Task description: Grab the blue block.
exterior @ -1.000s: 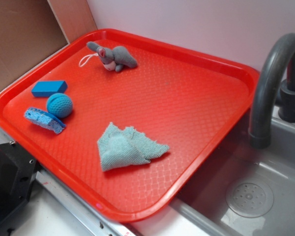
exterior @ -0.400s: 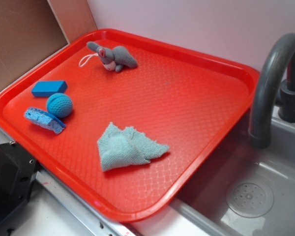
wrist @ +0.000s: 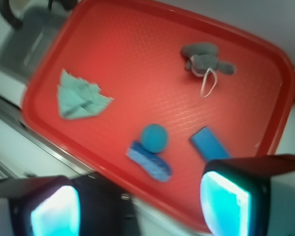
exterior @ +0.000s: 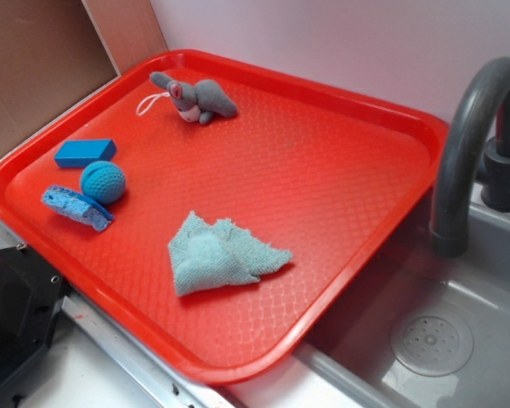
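Still nothing shifts on the tray (exterior: pixel 340 280) — the blue block (exterior: pixel 85 152) lies ungrabbed, the gripper (wrist: pixel 137 206) hanging high above, fingers apart.

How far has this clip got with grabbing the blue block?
Nothing is done yet: the blue block lies flat on the red tray, apart from the blue ball and sponge piece. In hand: the wrist view shows the gripper open and empty, high above the tray's near edge. Left: descend over the block, close on it and lift.
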Tool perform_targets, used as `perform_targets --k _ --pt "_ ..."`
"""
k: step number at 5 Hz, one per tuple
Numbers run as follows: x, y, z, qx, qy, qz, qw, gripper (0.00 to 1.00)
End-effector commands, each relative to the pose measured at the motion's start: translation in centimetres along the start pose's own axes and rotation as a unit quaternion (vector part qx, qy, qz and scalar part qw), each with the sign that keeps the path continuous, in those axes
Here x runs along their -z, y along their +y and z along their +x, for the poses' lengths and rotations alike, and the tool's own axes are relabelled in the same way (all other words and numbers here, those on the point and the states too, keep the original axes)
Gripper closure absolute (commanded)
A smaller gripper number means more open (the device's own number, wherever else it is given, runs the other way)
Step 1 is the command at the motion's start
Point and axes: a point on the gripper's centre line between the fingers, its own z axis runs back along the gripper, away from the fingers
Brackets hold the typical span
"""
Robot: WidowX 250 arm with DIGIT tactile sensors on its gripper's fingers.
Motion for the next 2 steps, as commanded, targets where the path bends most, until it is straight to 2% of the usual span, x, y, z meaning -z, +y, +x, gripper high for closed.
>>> perform_targets --k 1,2 --pt "3.7 4.9 0.9 0.145 0.028 0.031 0.988 0.0" --pt "6.1 6.3 1.1 0.179 0.048 0.034 0.982 0.0"
